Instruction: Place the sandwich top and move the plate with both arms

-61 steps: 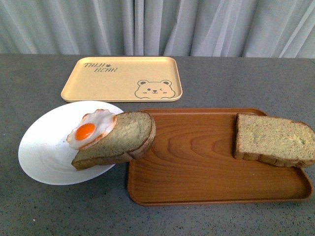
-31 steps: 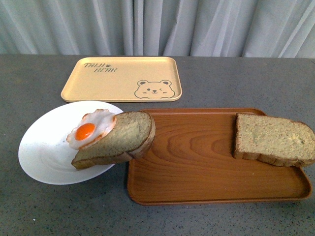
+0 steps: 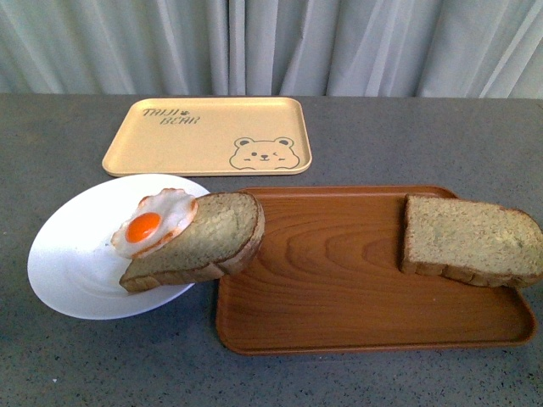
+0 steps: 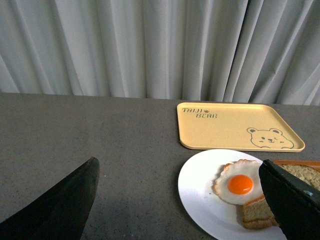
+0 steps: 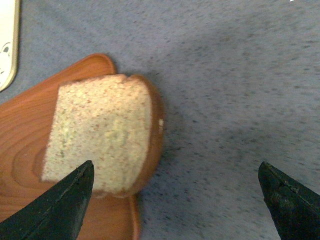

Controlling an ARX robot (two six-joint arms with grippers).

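The sandwich top (image 3: 471, 242), a tan speckled bread slice, lies at the right end of the brown wooden tray (image 3: 339, 288) and overhangs its edge. The white plate (image 3: 68, 271) sits at the left and holds a domed bread slice (image 3: 208, 237) with a fried egg (image 3: 146, 226) on it. That slice pokes over the wooden tray's left rim. My left gripper (image 4: 179, 167) is open above the table, beside the plate (image 4: 200, 200). My right gripper (image 5: 175, 165) is open above the table, and one finger (image 5: 65, 205) hangs over the sandwich top (image 5: 100, 135). Neither arm shows in the front view.
A yellow bear-print tray (image 3: 208, 136) lies at the back, behind the plate. It also shows in the left wrist view (image 4: 235, 127). A grey curtain hangs behind the grey table (image 3: 475, 144).
Everything in the front view has shifted a few pixels to the left together. Nothing on the table has moved relative to the rest.
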